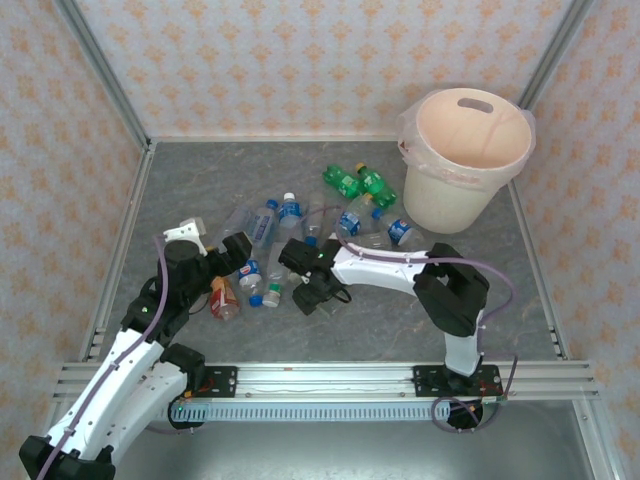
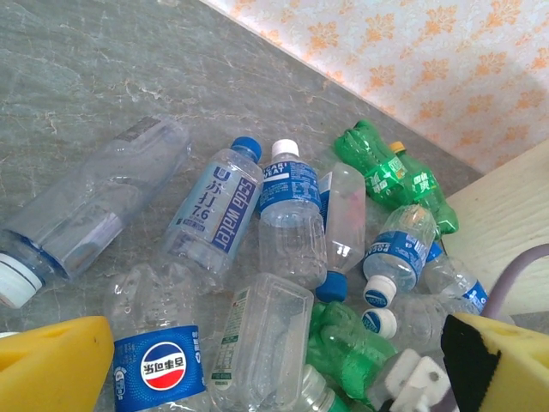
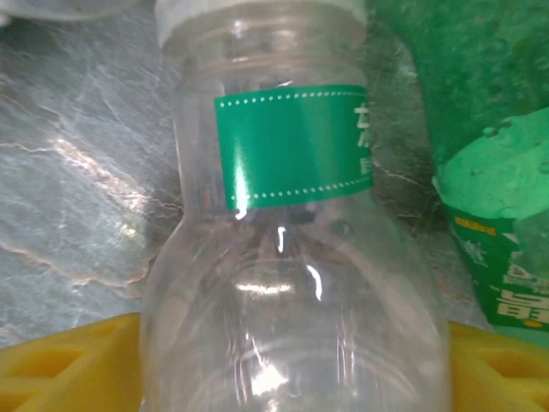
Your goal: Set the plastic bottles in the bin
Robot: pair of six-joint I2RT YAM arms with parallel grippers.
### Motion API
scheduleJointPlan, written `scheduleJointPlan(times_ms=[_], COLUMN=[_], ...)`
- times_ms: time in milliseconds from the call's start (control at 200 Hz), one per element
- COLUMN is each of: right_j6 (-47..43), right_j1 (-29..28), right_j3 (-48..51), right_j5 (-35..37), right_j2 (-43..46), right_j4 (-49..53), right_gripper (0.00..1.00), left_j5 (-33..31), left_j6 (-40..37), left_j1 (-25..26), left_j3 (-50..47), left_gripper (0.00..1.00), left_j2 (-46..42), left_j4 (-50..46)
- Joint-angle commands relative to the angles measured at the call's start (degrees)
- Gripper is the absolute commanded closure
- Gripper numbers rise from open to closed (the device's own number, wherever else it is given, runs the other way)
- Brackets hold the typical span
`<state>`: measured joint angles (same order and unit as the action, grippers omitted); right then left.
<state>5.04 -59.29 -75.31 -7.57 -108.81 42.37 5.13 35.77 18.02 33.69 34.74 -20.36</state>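
Twelve or so plastic bottles [image 1: 290,215] lie jumbled on their sides in the middle of the grey bench [image 1: 200,180]. Most are clear with blue labels, at least three are green [image 1: 362,183], and one is red-labelled [image 1: 225,298]. One cream bin [image 1: 450,200] stands at the far right, well apart from most of the pile, and looks empty. The left end effector [image 2: 276,343] hangs over the pile's near side with its yellow fingers spread wide, holding nothing. The right end effector [image 3: 292,360] is closing around the body of a clear, green-labelled bottle [image 3: 292,154] lying on the bench. The bottles look empty, so they are probably light, slick, apt to roll and easily dented. A gentle grip across the mid-body seems safest.
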Motion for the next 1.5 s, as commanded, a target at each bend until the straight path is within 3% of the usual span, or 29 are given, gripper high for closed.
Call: scheduleJointPlan(times_ms=[0,466,876,1196,1497], right_j6=[-0.6,0.2,3.3,5.6,7.3], right_j1=[-0.6,-0.7,0.6,10.5,26.7], right_j3=[0.5,-0.4,-1.5,-7.0,-15.2], right_j5=[1.5,1.9,9.2,10.5,4.2], right_j2=[-1.4,2.8,13.6,21.7,26.0], right_j4=[-0.4,-1.7,-1.4,-1.9,-4.5], right_gripper=[0.24,0.49,0.49,0.49,0.5], left_j5=[-0.6,0.0,3.1,6.6,12.1], left_j6=[-1.6,-1.8,-1.6,-1.1,1.1], left_j1=[0.2,0.2,0.2,0.2,0.2], left_j3=[1.7,3.2,5.9,7.1,7.0], left_gripper=[0.01,0.01,0.01,0.01,0.01], left_j2=[-0.1,1.9,9.3,12.6,12.9], left_j4=[-0.5,2.2,11.1,16.4,21.3])
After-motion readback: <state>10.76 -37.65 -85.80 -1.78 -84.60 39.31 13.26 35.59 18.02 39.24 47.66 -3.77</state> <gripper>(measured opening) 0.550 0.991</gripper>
